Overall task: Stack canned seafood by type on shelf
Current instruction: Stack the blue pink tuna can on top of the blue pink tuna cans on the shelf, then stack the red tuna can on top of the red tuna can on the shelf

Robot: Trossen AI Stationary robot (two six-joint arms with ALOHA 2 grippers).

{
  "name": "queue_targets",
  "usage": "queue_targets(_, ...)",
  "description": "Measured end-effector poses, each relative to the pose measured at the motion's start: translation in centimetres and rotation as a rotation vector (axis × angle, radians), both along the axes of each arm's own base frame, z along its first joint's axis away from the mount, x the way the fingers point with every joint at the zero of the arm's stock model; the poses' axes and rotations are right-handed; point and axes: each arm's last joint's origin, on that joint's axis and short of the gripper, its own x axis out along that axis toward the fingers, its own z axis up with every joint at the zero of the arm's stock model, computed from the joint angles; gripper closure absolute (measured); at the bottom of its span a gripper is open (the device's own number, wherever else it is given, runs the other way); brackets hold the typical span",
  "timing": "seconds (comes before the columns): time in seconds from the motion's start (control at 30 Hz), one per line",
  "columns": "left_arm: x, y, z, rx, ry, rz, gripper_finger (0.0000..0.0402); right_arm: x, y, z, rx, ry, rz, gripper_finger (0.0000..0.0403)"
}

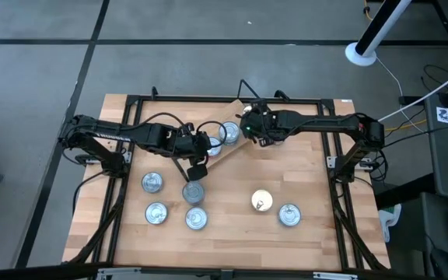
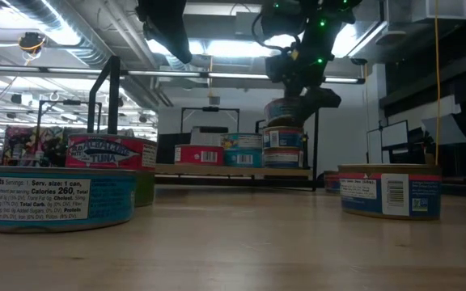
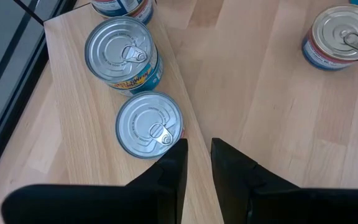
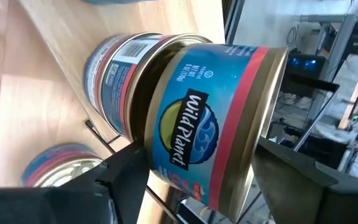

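Observation:
The shelf (image 3: 67,118), a light wood plank, lies slantwise at the table's far middle (image 1: 222,118). Silver-lidded tins (image 3: 149,124) (image 3: 123,55) stand on it. My right gripper (image 4: 201,155) hangs over the shelf's right end (image 1: 257,132), shut on a blue-and-red labelled tin (image 4: 210,118) directly above a stack of two tins (image 2: 283,147). Whether the held tin rests on that stack I cannot tell. My left gripper (image 3: 199,152) hovers near the shelf's near edge (image 1: 197,169), narrowly open and empty. More tins (image 1: 194,191) stand on the table. My right gripper pinches the blue-and-red tin between its two fingers (image 4: 120,171), one on each of its flat ends. The fingers come down at a slant from the side. The tin sits tilted in the hold, over the top tin (image 4: 114,68) of the stack.
Several silver-lidded tins (image 1: 152,183) (image 1: 156,212) (image 1: 195,218) stand on the table's near left. A gold-lidded tin (image 1: 262,201) and another tin (image 1: 289,214) stand near right. A black frame (image 1: 334,155) runs along the table's sides. Bare wood lies between the two groups.

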Motion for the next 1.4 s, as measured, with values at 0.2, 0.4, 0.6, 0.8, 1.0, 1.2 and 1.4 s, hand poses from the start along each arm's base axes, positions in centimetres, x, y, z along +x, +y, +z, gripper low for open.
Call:
queue_targets(0.2, 0.0, 0.0, 0.0, 0.0, 0.0, 0.0, 0.0334, 0.0, 0.0, 0.0, -0.012, 0.038, 0.043, 0.0134)
queue_targets(0.4, 0.0, 0.0, 0.0, 0.0, 0.0, 0.0, 0.0334, -0.15, 0.03, -0.07, -0.025, 0.111, 0.105, 0.0134)
queue_targets(0.6, 0.0, 0.0, 0.0, 0.0, 0.0, 0.0, 0.0334, -0.25, 0.05, -0.12, -0.037, 0.166, 0.156, 0.0134)
queue_targets(0.8, 0.0, 0.0, 0.0, 0.0, 0.0, 0.0, 0.0334, -0.26, 0.08, -0.15, -0.047, 0.231, 0.235, 0.0134)
queue_targets(1.0, 0.0, 0.0, 0.0, 0.0, 0.0, 0.0, 0.0334, -0.3, 0.08, -0.16, -0.062, 0.265, 0.26, 0.0134)
queue_targets(1.2, 0.0, -0.03, 0.0, 0.0, 0.0, -0.001, 0.0334, -0.42, -0.03, -0.09, -0.107, 0.29, 0.233, 0.0134)
queue_targets(1.4, 0.0, -0.05, 0.0, 0.002, 0.001, -0.004, 0.0334, -0.52, -0.07, 0.05, -0.137, 0.301, 0.215, 0.0134)
